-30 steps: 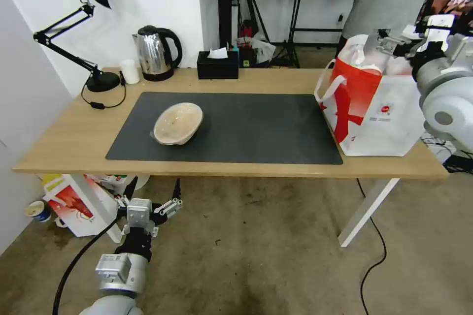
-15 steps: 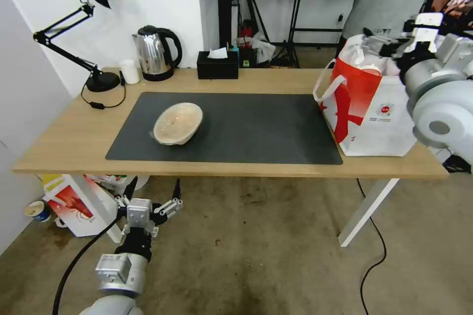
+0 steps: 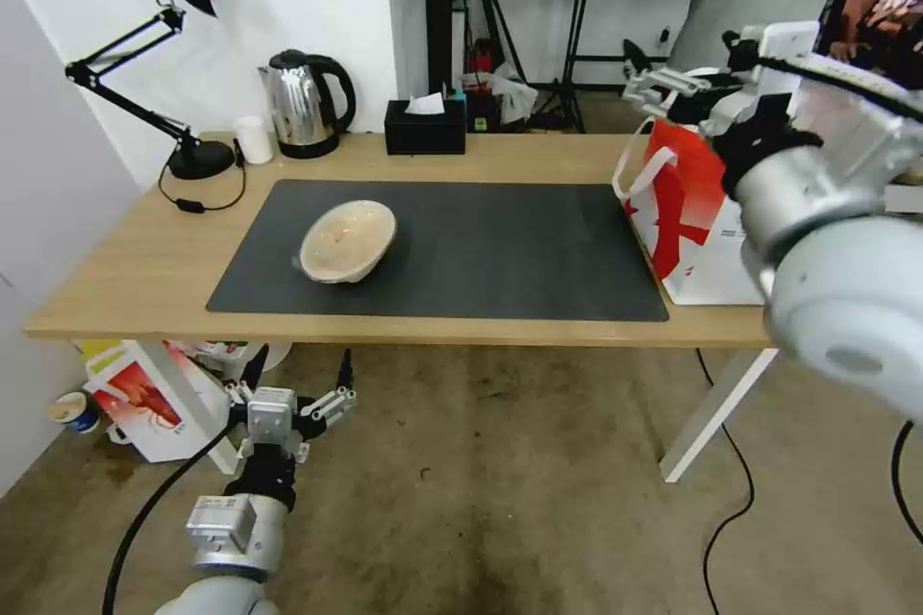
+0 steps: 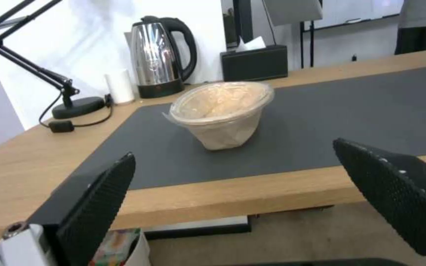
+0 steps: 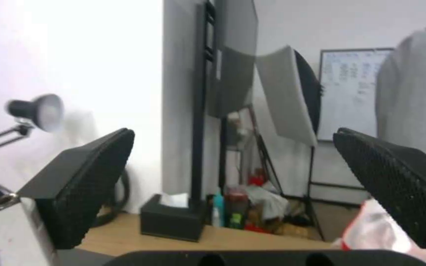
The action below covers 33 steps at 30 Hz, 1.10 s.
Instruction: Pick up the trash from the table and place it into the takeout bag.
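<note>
I have one piece of trash left out on the desk (image 3: 144, 279): the shallow beige bowl (image 3: 347, 240), sitting on the dark grey mat (image 3: 481, 250) toward its left end, upright on its base with its mouth up, and it looks covered by a clear film or thin lid. The takeout bag (image 3: 707, 231) stands upright at the right end of the desk, just beside the mat's edge, well apart from the bowl. My right gripper (image 3: 663, 86) is up above the bag's near rim with its fingers spread wide and nothing between them; the right wrist view looks past the fingers (image 5: 87, 184) to the room behind. My left gripper (image 3: 288, 404) is held level in front of the desk, a little above the height of its top, fingers spread wide and empty, and its wrist view looks straight at the bowl. I judge this bowl to be light and thin-walled, likely pulp or soft plastic, so it will flex and skid on the mat if nudged. I'd take it across the rim, one finger inside and one outside, with a gentle squeeze, since the sloping side wall offers little to pinch.
</note>
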Available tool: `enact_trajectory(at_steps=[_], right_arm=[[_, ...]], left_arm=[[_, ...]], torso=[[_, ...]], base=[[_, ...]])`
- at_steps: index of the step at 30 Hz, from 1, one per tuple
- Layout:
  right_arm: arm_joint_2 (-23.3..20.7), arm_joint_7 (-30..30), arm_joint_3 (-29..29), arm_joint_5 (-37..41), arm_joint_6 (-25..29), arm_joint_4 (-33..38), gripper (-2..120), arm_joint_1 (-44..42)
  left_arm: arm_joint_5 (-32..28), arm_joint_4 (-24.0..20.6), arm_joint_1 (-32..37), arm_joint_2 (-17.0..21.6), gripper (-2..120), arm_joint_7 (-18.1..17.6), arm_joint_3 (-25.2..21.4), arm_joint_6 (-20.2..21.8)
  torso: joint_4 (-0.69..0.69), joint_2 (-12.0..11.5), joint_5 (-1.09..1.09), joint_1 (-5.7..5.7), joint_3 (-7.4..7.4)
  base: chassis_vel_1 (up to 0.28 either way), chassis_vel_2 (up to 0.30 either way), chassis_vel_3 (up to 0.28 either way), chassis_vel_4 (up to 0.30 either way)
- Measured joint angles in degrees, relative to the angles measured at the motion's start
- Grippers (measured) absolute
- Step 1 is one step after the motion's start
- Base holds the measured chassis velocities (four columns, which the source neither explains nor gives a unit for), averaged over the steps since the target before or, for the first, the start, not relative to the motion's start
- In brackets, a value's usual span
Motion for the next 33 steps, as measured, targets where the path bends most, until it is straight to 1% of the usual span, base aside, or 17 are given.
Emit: enact_trajectory(at_steps=[4,5,7,8,9,11,12,15,16,20,21,24,26,28,30,31,33], right_arm=[[1.61,-1.42,2.03,-5.47,0.92,2.51,100,-5.82],[1.61,-1.42,2.03,-5.47,0.92,2.51,100,-5.82],[3.11,-2.22,4.80,-8.41,1.26,3.00,100,-10.60],[4.51,-2.99,7.26,-10.57,1.45,3.18,100,-14.82],[4.51,-2.99,7.26,-10.57,1.45,3.18,100,-14.82],[6.99,-4.22,11.27,-14.17,1.72,3.16,100,-21.57],[6.99,-4.22,11.27,-14.17,1.72,3.16,100,-21.57],[11.12,-6.74,16.78,-21.27,3.53,3.08,100,-31.10],[11.12,-6.74,16.78,-21.27,3.53,3.08,100,-31.10],[16.59,-9.80,20.95,-29.56,6.81,2.90,100,-40.59],[16.59,-9.80,20.95,-29.56,6.81,2.90,100,-40.59],[19.62,-10.90,23.00,-33.48,8.11,2.85,100,-44.18],[20.29,-11.41,24.01,-34.67,8.58,2.84,100,-45.11],[21.55,-13.09,26.56,-36.53,10.18,2.82,100,-47.34],[22.92,-15.30,29.40,-38.56,13.09,2.81,100,-50.96],[22.92,-15.30,29.40,-38.56,13.09,2.81,100,-50.96],[23.65,-16.89,31.34,-40.12,15.14,2.79,100,-54.19]], left_arm=[[0.00,0.00,0.00,0.00,100,0.00,0.00,0.00],[0.00,0.00,0.00,0.00,100,0.00,0.00,0.00],[0.00,0.00,0.00,0.00,100,0.00,0.00,0.00],[0.00,0.00,0.00,0.01,100,0.00,0.00,0.00],[0.00,0.00,0.00,0.01,100,0.00,0.00,0.00],[0.00,0.00,0.00,-0.01,100,0.00,0.00,0.00],[0.00,0.00,0.00,-0.01,100,0.00,0.00,0.00],[0.00,0.00,0.00,-0.01,100,0.00,0.00,0.00],[0.00,0.00,0.00,-0.01,100,0.00,0.00,0.00],[0.00,0.00,0.00,0.00,100,0.00,0.00,0.00],[0.00,0.00,0.00,0.00,100,0.00,0.00,0.00],[0.00,0.00,0.00,0.00,100,0.00,0.00,0.00],[0.00,0.00,0.00,0.00,100,0.00,0.00,0.00],[0.00,0.00,0.00,0.00,100,0.00,0.00,0.00],[0.00,0.00,0.00,-0.01,100,0.00,0.00,0.00],[0.00,0.00,0.00,-0.01,100,0.00,0.00,0.00],[0.00,0.00,0.00,0.00,100,0.00,0.00,0.00]], torso=[[0.01,0.00,0.00,0.00,0.00],[0.01,0.00,0.00,0.00,0.00],[0.01,0.00,-0.01,0.00,0.00],[0.00,0.00,0.01,0.01,0.00],[0.00,0.00,0.01,0.01,0.00],[-0.01,0.00,0.03,0.01,0.00],[-0.01,0.00,0.03,0.01,0.00],[0.01,0.00,-0.01,0.01,0.00],[0.01,0.00,-0.01,0.01,0.00],[-0.01,0.00,0.01,0.01,0.00],[-0.01,0.00,0.01,0.01,0.00],[0.00,0.00,0.00,0.01,0.00],[0.01,0.00,0.00,0.01,0.00],[0.01,0.00,-0.01,0.01,0.00],[0.00,0.00,0.00,0.00,0.00],[0.00,0.00,0.00,0.00,0.00],[0.00,0.00,0.01,0.01,0.00]], base=[[0.000,0.000,0.000,0.000],[0.000,0.000,0.000,0.000],[0.000,0.000,0.000,0.000],[0.000,0.000,0.000,0.000],[0.000,0.000,0.000,0.000],[0.000,0.000,0.000,0.000],[0.000,0.000,0.000,0.000],[0.000,0.000,0.000,0.000],[0.000,0.000,0.000,0.000],[0.000,0.000,0.000,0.000],[0.000,0.000,0.000,0.000],[0.000,0.000,0.000,0.000],[0.000,0.000,0.000,0.000],[0.000,0.000,0.000,0.000],[0.000,0.000,0.000,0.000],[0.000,0.000,0.000,0.000],[0.000,0.000,0.000,0.000]])
